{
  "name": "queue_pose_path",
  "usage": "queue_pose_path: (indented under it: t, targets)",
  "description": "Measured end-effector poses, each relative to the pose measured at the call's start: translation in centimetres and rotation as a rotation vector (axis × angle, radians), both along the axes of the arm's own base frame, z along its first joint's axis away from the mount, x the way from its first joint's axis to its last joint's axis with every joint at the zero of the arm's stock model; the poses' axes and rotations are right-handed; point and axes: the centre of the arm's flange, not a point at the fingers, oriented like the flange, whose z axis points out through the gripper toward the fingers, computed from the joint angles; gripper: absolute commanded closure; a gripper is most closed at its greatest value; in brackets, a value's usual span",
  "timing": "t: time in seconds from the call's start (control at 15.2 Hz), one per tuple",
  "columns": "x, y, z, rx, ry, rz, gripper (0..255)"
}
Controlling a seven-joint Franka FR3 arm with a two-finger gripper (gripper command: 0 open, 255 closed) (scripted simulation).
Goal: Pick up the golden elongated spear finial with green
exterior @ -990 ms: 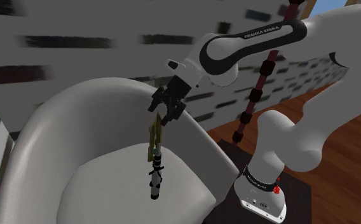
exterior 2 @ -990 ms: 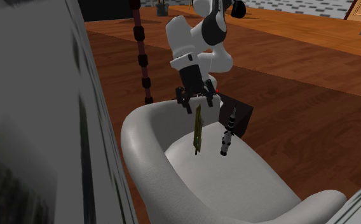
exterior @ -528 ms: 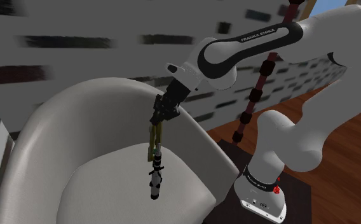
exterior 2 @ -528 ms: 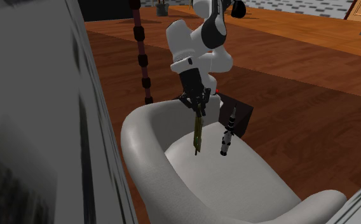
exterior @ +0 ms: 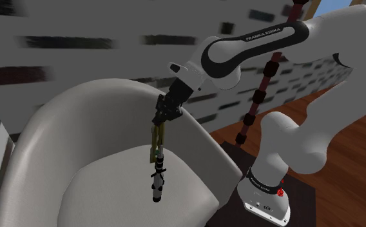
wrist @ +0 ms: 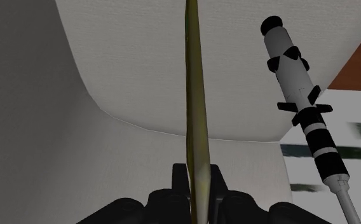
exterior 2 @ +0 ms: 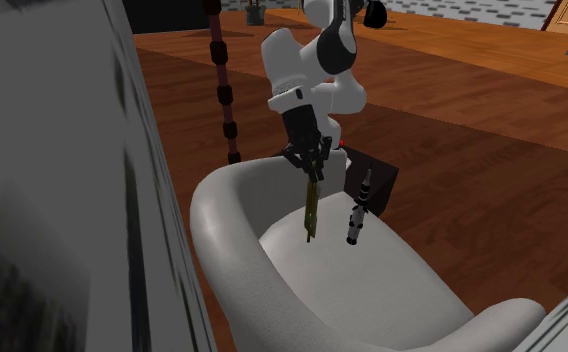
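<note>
Golden and thin, the finial (wrist: 197,95) hangs upright over the white chair's (exterior: 59,142) seat, its upper end clamped between the gripper's (wrist: 197,181) closed jaws. A black-and-white rod (exterior 2: 355,222) stands just beside it, on the second exterior view's right.

**Spear finial upright in the gripper's clasp**

The spear finial (exterior 2: 312,208) is a long, thin, olive-gold blade, seen edge-on in the wrist view (wrist: 197,95). It stands almost upright, its upper end pinched between the fingers of the gripper (exterior 2: 314,166), its lower end pointing down into the white curved seat (exterior 2: 222,200). Whether the tip touches the seat cannot be told.
</note>
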Motion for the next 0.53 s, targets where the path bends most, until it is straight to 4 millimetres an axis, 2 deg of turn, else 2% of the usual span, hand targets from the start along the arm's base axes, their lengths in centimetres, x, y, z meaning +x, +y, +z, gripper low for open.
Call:
queue_pose_path:
  t: [0.53]
  targets:
    - [0.0, 0.1, 4.1, 0.0, 0.0, 0.0, 255]
